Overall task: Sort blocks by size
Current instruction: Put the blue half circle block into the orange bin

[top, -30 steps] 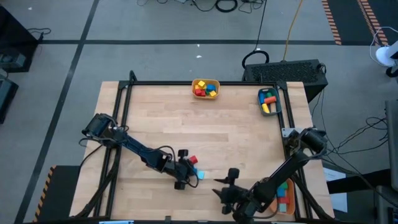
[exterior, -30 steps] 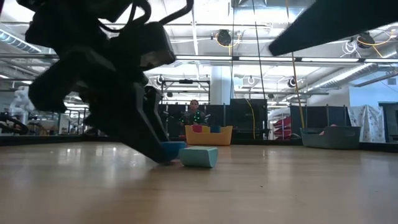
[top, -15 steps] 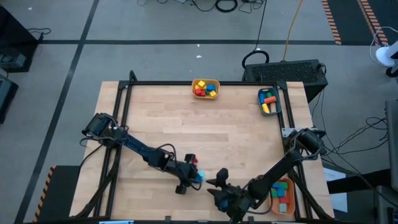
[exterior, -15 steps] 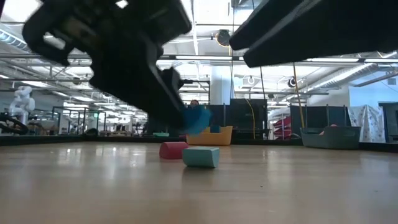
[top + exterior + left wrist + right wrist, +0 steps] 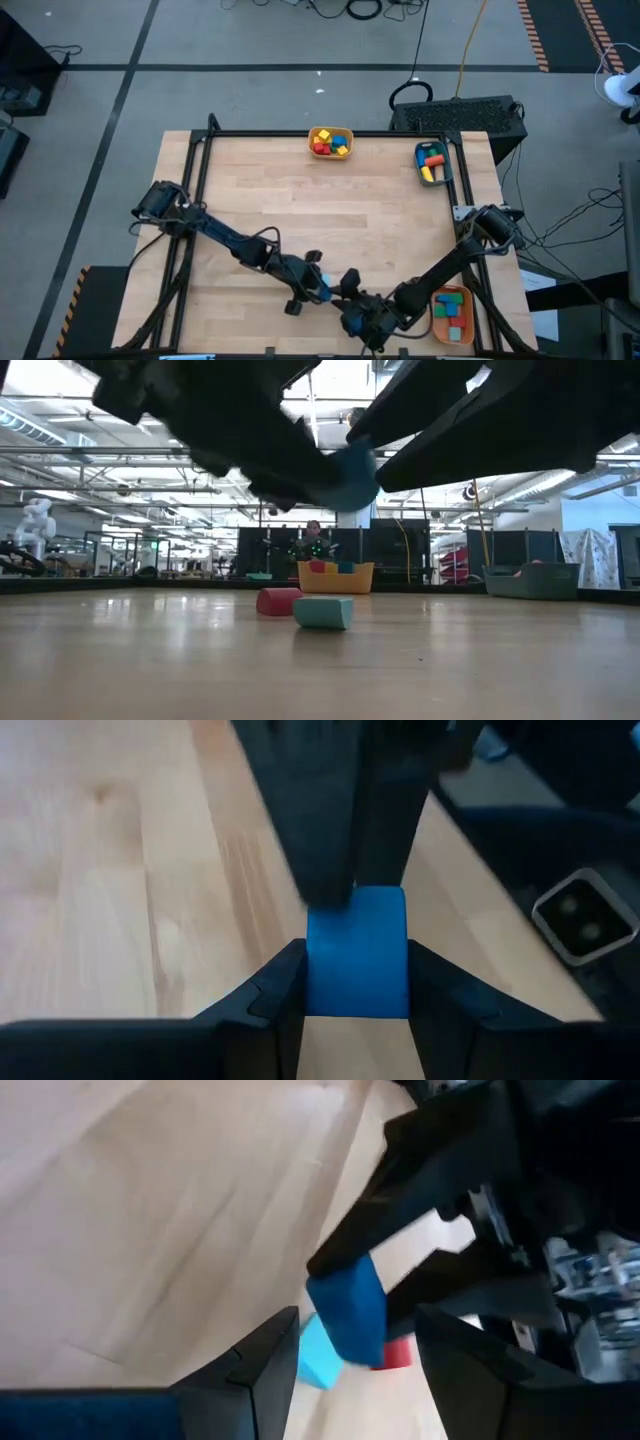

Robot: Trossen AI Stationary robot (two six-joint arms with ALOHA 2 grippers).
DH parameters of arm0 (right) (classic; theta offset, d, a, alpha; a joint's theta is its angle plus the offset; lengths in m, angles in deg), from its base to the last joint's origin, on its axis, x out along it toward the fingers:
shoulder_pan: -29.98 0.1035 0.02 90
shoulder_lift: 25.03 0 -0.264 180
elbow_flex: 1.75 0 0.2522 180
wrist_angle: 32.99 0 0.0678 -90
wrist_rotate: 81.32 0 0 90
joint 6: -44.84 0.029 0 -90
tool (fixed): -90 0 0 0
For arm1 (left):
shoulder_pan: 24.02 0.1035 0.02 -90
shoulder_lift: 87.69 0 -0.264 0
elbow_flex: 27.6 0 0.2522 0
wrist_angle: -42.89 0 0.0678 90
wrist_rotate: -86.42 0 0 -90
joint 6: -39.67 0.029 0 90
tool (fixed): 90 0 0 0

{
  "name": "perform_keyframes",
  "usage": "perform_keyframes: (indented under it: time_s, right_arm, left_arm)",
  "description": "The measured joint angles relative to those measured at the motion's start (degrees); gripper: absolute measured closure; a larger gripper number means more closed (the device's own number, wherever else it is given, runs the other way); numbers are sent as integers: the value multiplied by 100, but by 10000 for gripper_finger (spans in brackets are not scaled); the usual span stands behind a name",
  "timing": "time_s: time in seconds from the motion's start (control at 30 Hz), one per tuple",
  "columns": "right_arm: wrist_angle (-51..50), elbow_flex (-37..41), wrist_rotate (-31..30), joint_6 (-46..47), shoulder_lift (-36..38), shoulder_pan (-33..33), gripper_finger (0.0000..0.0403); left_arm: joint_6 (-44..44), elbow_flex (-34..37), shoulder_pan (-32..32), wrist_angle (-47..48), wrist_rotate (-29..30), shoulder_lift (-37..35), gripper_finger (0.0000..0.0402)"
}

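the left gripper [image 5: 356, 982] is clamped on a blue block [image 5: 357, 952], which sits squarely between its two fingers and is lifted clear of the table [image 5: 330, 200]. just ahead of it, the right gripper [image 5: 355, 1350] faces the same block with its jaws parted and nothing between them yet; the block hangs just in front of that gap. below and behind the held block, a cyan block [image 5: 322, 611] and a red block [image 5: 279, 601] lie on the wood, close together.

this looks like a hand-over of one block between the arms, mid-air. the next move likely calls for the right jaws to slide around the block's free end and close before the left lets go.
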Motion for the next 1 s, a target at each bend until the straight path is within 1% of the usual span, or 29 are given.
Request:
perform_keyframes:
  time_s: [0.2, 0.43, 0.7, 0.93, 1.0]
  right_arm:
    - [72, 0, -183, -494, 0, -29, 218]
    - [83, 0, -406, -634, 0, -30, 221]
    - [85, 0, -404, -617, 0, -26, 274]
    - [86, -2, -165, -609, 4, -63, 304]
    - [85, -2, -164, -621, 4, -63, 313]
  left_arm:
    - [-19, 0, 136, -441, -384, -7, 263]
    - [-21, 0, 171, -520, -474, -7, 263]
    - [-208, 0, 171, -642, -484, -7, 263]
    - [-322, 0, 167, -654, -504, -7, 263]
    - [-347, 0, 171, -654, -517, -7, 254]
